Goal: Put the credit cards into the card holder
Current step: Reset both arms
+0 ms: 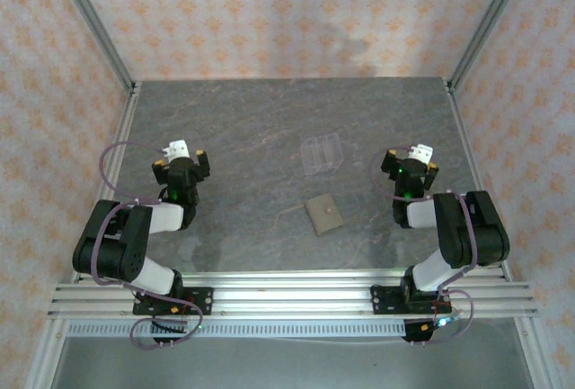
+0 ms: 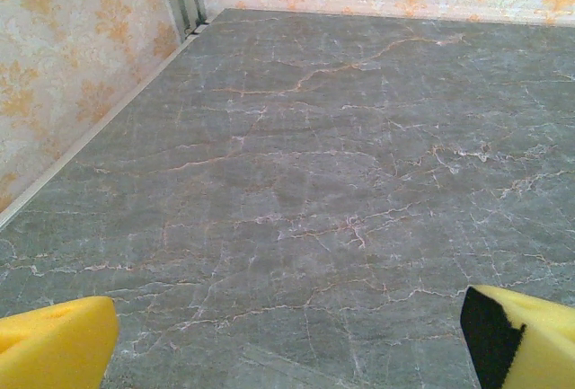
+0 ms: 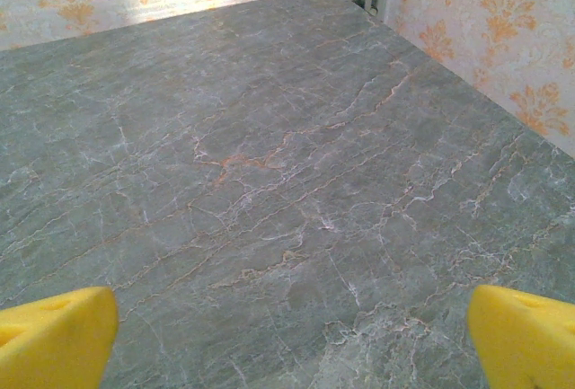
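Near the centre of the overhead frame, a little lower right of middle, the card holder [image 1: 324,215] lies flat on the grey marble table [image 1: 243,119], turned slightly askew. Just above it, and apart from it, I see a clear slotted rack [image 1: 322,153]; whether anything sits in its slots I cannot tell from this height. My left gripper [image 1: 180,157] hangs at centre left and my right gripper [image 1: 412,159] at centre right, with the holder between them and well apart from both. In each wrist view the yellow fingertips [image 2: 54,344] stand wide at the bottom corners, grasping nothing.
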You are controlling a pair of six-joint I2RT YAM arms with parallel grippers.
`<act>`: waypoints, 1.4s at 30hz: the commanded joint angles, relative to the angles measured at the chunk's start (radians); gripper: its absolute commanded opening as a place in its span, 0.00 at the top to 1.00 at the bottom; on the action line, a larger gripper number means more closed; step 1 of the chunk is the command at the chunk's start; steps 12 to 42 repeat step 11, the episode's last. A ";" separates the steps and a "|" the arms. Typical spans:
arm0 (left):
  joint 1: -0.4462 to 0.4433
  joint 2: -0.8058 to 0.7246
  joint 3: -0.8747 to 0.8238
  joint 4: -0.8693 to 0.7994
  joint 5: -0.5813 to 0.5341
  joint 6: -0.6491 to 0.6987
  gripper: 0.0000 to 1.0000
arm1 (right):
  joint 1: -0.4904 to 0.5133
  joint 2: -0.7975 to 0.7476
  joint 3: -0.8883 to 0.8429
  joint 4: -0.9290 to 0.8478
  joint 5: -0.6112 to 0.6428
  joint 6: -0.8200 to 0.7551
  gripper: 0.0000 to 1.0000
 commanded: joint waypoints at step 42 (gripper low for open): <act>-0.002 0.007 0.014 -0.017 0.003 0.022 0.00 | 0.000 -0.014 0.004 0.001 0.011 0.015 0.01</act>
